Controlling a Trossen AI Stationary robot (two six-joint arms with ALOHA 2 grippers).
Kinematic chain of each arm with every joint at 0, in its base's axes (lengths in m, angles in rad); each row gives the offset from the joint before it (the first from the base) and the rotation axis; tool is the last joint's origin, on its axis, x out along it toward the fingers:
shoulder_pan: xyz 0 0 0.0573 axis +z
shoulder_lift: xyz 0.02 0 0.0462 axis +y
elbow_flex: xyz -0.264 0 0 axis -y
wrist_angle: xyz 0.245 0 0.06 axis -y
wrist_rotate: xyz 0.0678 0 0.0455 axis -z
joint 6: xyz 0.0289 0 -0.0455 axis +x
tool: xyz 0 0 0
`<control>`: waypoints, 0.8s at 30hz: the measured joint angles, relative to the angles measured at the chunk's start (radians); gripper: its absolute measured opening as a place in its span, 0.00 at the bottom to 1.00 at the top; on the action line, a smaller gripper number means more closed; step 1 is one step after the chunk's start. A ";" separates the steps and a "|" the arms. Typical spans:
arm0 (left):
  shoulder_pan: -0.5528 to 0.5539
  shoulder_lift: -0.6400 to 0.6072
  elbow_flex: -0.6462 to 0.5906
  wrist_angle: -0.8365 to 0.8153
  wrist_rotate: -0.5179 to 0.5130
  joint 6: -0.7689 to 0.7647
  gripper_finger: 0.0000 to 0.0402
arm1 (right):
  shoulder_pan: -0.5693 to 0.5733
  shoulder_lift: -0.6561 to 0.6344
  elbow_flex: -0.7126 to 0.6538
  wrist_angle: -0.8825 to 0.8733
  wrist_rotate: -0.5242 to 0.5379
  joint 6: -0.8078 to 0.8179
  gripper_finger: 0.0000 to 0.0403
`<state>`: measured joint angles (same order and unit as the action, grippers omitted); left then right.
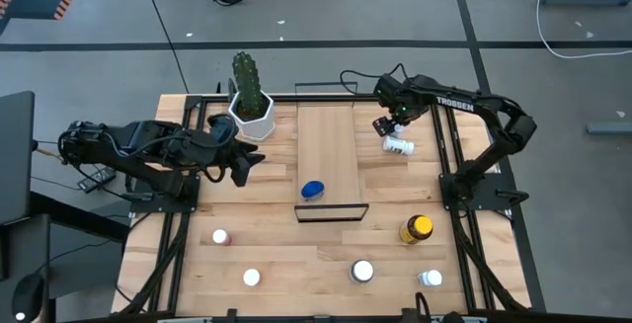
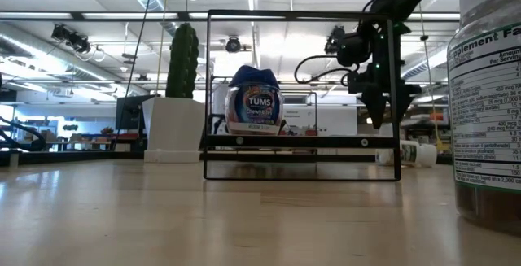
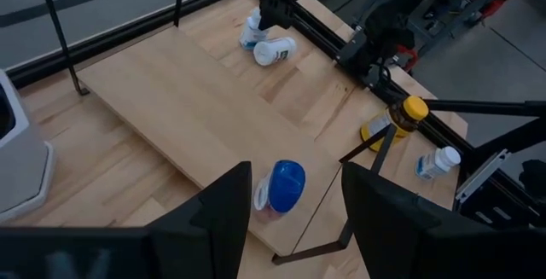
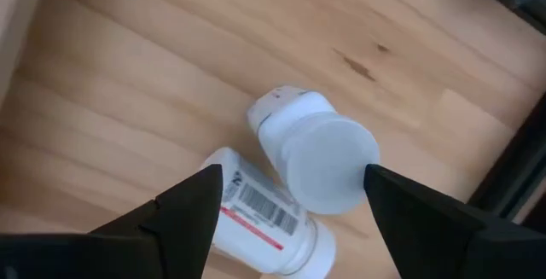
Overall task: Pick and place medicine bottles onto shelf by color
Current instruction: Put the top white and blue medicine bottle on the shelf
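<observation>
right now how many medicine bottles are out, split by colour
white-capped bottles: 5
blue-lidded bottle: 1
amber bottle with yellow cap: 1
pinkish bottle: 1
total: 8

Bare light-wood shelf board [image 1: 327, 143] open along most of its length, blocked only by blue-lidded bottle [image 1: 313, 190] near front black wire rail [image 1: 332, 211], potted green cactus [image 1: 249, 91] crowding left corner.
</observation>
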<state>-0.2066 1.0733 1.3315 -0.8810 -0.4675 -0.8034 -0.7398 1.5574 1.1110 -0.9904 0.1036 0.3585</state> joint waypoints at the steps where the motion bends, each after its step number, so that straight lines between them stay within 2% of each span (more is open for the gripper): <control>1: 0.000 0.000 0.000 -0.004 0.000 -0.002 0.47 | -0.007 -0.003 -0.001 0.000 0.000 0.000 0.75; 11: -0.001 0.000 0.000 -0.034 0.001 0.002 0.47 | -0.030 -0.061 -0.005 -0.008 -0.037 -0.003 0.85; 24: -0.001 0.000 0.000 -0.034 0.001 -0.005 0.47 | -0.037 -0.011 -0.006 0.048 -0.007 -0.006 0.86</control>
<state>-0.2073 1.0733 1.3319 -0.9153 -0.4664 -0.8083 -0.7769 1.5459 1.1053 -0.9424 0.0967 0.3527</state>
